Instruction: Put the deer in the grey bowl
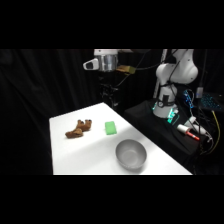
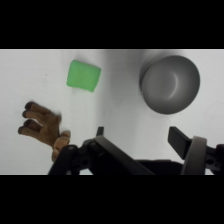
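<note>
- Deer (image 1: 79, 128) lay on the white counter (image 1: 75, 155), toward its left side, apart from the other things and untouched.
- Nearest the side camera: grey bowl (image 1: 131, 153), upright and empty, by the counter's front right edge.
- Next back: small green block (image 1: 110, 128), between deer and bowl but touching neither; the deer just to its left.
- Farthest: the tool (image 1: 107, 90), hanging high above the counter's far edge, well clear of everything; arm base at upper right, beside a dark stand with cables.
- Tool state: fingers spread wide in the wrist view, nothing between them.
- Step in hand, as judged: approach to the deer; the grasp was not yet begun.
- To do it well: centre the tool over the lumpy body rather than a stubby limb, come straight down and close across the narrow part. The toy looked soft, so a loose pinch on a leg could slip.
- Keep the descent off the green block; carry high enough to clear the bowl rim before release.
- Wrist view alone showed the tool (image 2: 140, 142) open, the deer (image 2: 44, 128) at lower left partly behind the linkage, and the bowl's (image 2: 170, 84) bare inside.
- Side view alone showed the tool's height above the counter and the arm's reach.
</note>
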You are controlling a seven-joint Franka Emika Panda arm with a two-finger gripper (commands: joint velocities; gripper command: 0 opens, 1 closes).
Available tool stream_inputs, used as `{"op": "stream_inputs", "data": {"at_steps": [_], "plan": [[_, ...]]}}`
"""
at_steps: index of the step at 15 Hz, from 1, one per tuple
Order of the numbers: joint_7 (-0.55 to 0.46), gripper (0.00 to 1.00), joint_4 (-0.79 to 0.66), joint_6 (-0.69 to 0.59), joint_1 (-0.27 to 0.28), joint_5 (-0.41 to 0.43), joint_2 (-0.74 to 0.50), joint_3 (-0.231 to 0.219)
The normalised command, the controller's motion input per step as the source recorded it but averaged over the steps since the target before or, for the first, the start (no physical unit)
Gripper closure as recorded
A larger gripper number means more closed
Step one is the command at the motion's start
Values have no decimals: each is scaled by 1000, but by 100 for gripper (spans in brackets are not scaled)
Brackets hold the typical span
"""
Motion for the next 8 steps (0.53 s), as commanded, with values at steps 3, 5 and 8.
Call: {"op": "stream_inputs", "data": {"at_steps": [3,5,8], "plan": [[2,0,49,11,-29,-30,32,-1],[-67,0,176,25,-69,-41,101,-44],[-116,0,295,41,-100,-73,152,-77]]}}
